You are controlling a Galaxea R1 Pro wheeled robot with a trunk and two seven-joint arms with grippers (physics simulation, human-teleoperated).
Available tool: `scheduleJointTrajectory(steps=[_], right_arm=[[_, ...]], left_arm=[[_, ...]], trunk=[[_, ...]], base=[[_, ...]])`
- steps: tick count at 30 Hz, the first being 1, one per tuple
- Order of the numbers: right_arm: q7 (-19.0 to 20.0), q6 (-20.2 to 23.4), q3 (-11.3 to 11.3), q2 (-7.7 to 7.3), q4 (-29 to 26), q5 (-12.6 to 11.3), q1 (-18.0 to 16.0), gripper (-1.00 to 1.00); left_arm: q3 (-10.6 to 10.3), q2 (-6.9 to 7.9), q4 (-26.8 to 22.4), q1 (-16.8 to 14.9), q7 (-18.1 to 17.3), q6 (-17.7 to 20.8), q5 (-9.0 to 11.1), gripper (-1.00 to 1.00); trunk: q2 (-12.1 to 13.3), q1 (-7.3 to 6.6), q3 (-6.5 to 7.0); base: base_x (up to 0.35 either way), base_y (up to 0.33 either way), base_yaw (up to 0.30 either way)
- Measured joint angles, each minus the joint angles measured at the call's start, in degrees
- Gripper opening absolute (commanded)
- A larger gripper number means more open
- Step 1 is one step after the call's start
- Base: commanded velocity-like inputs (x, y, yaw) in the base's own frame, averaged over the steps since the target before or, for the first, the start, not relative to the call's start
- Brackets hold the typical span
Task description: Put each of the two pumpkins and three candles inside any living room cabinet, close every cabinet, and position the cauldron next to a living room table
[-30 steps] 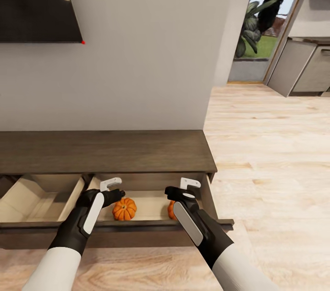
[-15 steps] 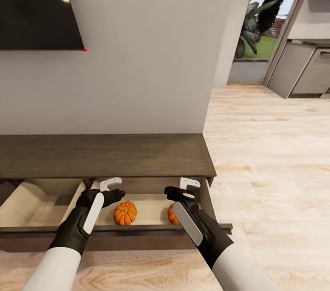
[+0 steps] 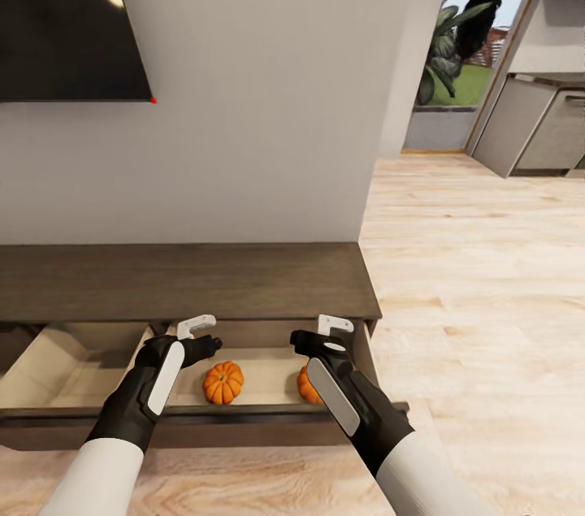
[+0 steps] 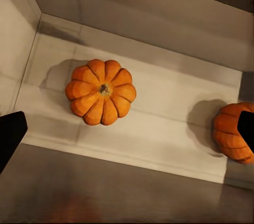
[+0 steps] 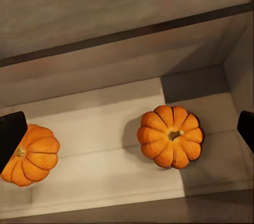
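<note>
Both pumpkins (image 3: 223,383) (image 3: 306,386) lie apart in the cabinet's (image 3: 187,280) right-hand open drawer (image 3: 268,410). The left gripper (image 3: 197,335) and right gripper (image 3: 325,335) hover above, apparently spread and empty. Candles come next, I judge; both drawers need shutting afterwards.

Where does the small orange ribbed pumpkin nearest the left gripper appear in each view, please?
Head view: the pumpkin lies in the open pale-wood drawer, just below the left gripper.
Left wrist view: near the middle, whole.
Right wrist view: at the edge, partly behind a dark fingertip.
Shared landmark: the second orange pumpkin beside it.
</note>
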Motion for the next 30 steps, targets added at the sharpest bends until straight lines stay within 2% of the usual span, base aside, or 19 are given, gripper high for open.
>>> scheduleJointTrajectory(steps=[4, 14, 30], right_arm=[[0.0, 0.0, 0.0, 0.0, 0.0, 0.0, 0.0, 1.0], [0.1, 0.0, 0.0, 0.0, 0.0, 0.0, 0.0, 1.0], [0.1, 0.0, 0.0, 0.0, 0.0, 0.0, 0.0, 1.0]], left_arm=[[0.0, 0.02, 0.0, 0.0, 0.0, 0.0, 0.0, 1.0], [0.2, 0.05, 0.0, 0.0, -0.2, 0.0, 0.0, 1.0], [0.2, 0.05, 0.0, 0.0, -0.2, 0.0, 0.0, 1.0]], trunk=[[1.6, -0.86, 0.72], [1.6, -0.87, 0.72], [1.6, -0.89, 0.72]], base=[[-0.289, 0.0, 0.0], [-0.29, 0.0, 0.0], [-0.189, 0.0, 0.0]])
